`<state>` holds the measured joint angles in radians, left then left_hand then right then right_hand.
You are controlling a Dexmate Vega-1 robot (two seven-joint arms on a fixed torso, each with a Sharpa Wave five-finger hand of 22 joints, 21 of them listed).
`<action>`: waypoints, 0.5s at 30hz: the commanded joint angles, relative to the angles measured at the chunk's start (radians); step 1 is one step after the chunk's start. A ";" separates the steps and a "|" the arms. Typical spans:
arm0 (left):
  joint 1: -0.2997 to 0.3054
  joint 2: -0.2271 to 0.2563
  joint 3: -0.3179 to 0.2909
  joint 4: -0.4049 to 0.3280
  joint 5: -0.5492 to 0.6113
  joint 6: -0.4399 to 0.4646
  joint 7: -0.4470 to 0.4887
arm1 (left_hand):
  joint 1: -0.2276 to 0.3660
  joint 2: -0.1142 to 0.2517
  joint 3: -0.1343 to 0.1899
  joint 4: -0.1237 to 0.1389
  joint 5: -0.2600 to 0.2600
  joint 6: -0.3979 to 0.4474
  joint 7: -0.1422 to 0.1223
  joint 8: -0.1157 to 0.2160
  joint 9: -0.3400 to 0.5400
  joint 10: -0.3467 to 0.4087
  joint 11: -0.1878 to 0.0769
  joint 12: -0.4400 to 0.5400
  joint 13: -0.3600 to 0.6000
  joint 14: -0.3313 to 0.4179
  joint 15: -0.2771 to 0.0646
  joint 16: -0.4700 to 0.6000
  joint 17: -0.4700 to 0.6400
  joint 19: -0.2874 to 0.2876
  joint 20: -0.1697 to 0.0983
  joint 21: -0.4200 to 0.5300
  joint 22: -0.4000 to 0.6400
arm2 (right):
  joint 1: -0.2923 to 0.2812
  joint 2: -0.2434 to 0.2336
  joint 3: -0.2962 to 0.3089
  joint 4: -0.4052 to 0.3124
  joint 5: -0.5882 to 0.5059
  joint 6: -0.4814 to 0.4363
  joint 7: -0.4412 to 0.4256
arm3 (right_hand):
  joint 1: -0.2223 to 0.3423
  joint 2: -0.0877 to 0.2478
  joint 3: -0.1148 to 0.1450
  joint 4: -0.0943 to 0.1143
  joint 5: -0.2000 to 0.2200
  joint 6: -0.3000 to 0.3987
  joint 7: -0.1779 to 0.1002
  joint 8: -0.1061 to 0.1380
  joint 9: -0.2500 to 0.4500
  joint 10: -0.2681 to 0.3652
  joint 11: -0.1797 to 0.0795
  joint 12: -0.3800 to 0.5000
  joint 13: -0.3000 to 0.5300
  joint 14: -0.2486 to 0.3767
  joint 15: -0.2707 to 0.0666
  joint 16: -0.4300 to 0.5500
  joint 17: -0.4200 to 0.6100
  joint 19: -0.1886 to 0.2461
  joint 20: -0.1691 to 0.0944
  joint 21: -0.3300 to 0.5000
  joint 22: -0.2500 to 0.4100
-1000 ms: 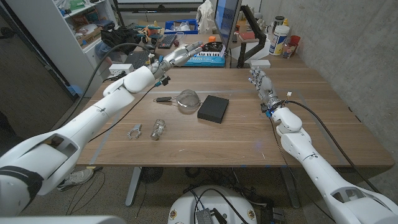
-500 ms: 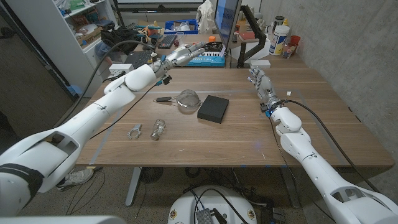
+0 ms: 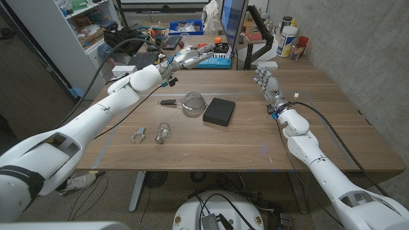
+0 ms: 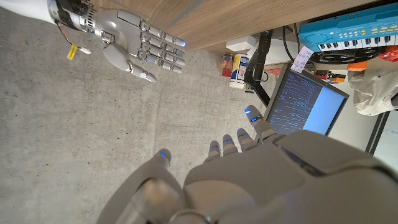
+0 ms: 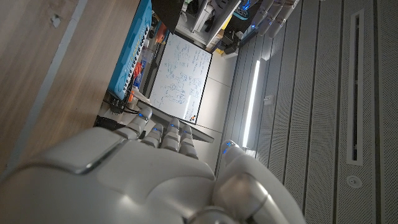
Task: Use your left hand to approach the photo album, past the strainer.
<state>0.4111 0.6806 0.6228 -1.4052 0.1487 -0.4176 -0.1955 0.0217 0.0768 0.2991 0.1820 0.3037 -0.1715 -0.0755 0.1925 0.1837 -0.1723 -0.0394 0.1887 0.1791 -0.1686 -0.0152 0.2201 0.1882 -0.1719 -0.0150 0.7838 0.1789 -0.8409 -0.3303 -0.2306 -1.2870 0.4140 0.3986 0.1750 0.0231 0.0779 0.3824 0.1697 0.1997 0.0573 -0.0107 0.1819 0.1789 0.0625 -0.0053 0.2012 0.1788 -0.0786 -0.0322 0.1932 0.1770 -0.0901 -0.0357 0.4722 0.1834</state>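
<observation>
Currently the left hand [image 3: 190, 57] hangs empty, fingers spread, above the tabletop's [image 3: 319, 121] far edge, beyond the strainer [image 3: 190, 101]. The album [image 3: 219, 110] lies just beside the strainer, nearer the right hand [image 3: 269, 84], also unclenched and empty. Best to descend toward the album, clearing the strainer's rim.

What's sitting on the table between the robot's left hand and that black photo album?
In the head view, the round metal mesh strainer lies between the left hand and the flat black photo album, right beside the album.
</observation>
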 commanded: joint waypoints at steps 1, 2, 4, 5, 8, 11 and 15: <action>-0.013 0.011 0.019 -0.022 0.059 0.004 -0.014 | 0.005 0.081 -0.005 -0.001 0.007 -0.084 -0.004 -0.003 0.003 -0.117 -0.012 0.000 0.005 -0.152 -0.005 -0.001 0.004 -0.122 0.016 -0.002 0.006 | 0.001 0.000 -0.005 -0.001 0.004 0.004 0.001 | 0.014 0.102 0.004 -0.005 0.006 0.008 -0.002 0.007 0.003 0.010 0.001 0.006 0.003 0.003 0.002 -0.002 0.002 0.006 -0.069 -0.001 0.004; -0.014 0.011 0.021 -0.022 0.062 0.003 -0.016 | 0.005 0.080 -0.005 -0.001 0.007 -0.084 -0.004 -0.002 0.003 -0.116 -0.013 0.001 0.005 -0.151 -0.005 0.000 0.004 -0.121 0.015 -0.002 0.006 | 0.001 0.000 -0.005 -0.001 0.004 0.005 0.001 | 0.014 0.102 0.004 -0.005 0.006 0.008 -0.002 0.007 0.003 0.010 0.001 0.005 0.003 0.003 0.002 -0.002 0.002 0.006 -0.069 -0.001 0.004; -0.017 0.011 0.023 -0.021 0.070 0.002 -0.017 | 0.005 0.080 -0.005 -0.001 0.007 -0.084 -0.004 -0.002 0.003 -0.117 -0.014 0.001 0.005 -0.149 -0.006 0.000 0.004 -0.120 0.016 -0.003 0.006 | 0.002 0.000 -0.006 0.000 0.004 0.006 0.002 | 0.014 0.102 0.004 -0.005 0.006 0.008 -0.001 0.007 0.003 0.009 0.000 0.005 0.003 0.003 0.002 -0.002 0.002 0.006 -0.069 -0.001 0.004; -0.018 0.011 0.025 -0.021 0.073 0.002 -0.018 | 0.005 0.080 -0.005 -0.001 0.007 -0.083 -0.004 -0.002 0.003 -0.116 -0.014 0.001 0.005 -0.149 -0.006 0.000 0.004 -0.120 0.015 -0.003 0.006 | 0.002 0.000 -0.006 0.000 0.004 0.006 0.001 | 0.014 0.102 0.004 -0.005 0.006 0.008 -0.001 0.007 0.003 0.009 0.001 0.005 0.003 0.004 0.002 -0.002 0.002 0.007 -0.069 -0.001 0.004; -0.022 0.011 0.029 -0.022 0.086 0.001 -0.019 | 0.005 0.080 -0.005 -0.001 0.007 -0.082 -0.004 -0.002 0.003 -0.116 -0.012 0.001 0.005 -0.149 -0.005 0.000 0.004 -0.119 0.014 -0.003 0.006 | 0.003 0.000 -0.007 -0.001 0.004 0.009 0.002 | 0.014 0.102 0.004 -0.005 0.006 0.008 -0.002 0.007 0.003 0.010 0.001 0.005 0.003 0.003 0.001 -0.002 0.002 0.007 -0.070 -0.002 0.004; -0.027 0.012 0.035 -0.025 0.108 0.002 -0.020 | 0.006 0.080 -0.005 -0.002 0.007 -0.079 -0.008 0.000 0.003 -0.113 -0.015 0.002 0.005 -0.148 -0.007 0.000 0.004 -0.117 0.009 -0.003 0.006 | 0.004 0.000 -0.008 0.000 0.004 0.011 0.002 | 0.014 0.102 0.004 -0.005 0.005 0.008 -0.002 0.007 0.003 0.010 0.002 0.005 0.003 0.004 0.001 -0.002 0.002 0.007 -0.069 -0.003 0.004; -0.035 0.012 0.043 -0.026 0.130 0.004 -0.024 | 0.016 0.064 -0.008 -0.013 0.008 -0.072 -0.009 0.002 0.002 -0.113 -0.018 0.002 0.005 -0.147 -0.008 -0.001 0.003 -0.115 0.003 -0.007 0.004 | 0.005 -0.001 -0.009 0.002 0.004 0.010 0.002 | 0.014 0.102 0.004 -0.005 0.005 0.008 -0.002 0.006 0.003 0.009 0.001 0.005 0.003 0.004 0.001 -0.002 0.002 0.007 -0.070 -0.004 0.004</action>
<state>0.3945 0.6897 0.6445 -1.4236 0.2226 -0.4172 -0.2116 0.0217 0.0767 0.2932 0.1761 0.3072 -0.1715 -0.0754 0.1925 0.1836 -0.1739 -0.0520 0.1887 0.1791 -0.1716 -0.0182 0.2201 0.1881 -0.1703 -0.0067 0.7801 0.1788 -0.8387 -0.3301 -0.2360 -1.2875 0.4168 0.4051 0.1760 0.0231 0.0779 0.3824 0.1698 0.1997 0.0573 -0.0108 0.1819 0.1789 0.0625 -0.0053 0.2012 0.1788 -0.0786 -0.0322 0.1932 0.1771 -0.0865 -0.0321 0.4722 0.1834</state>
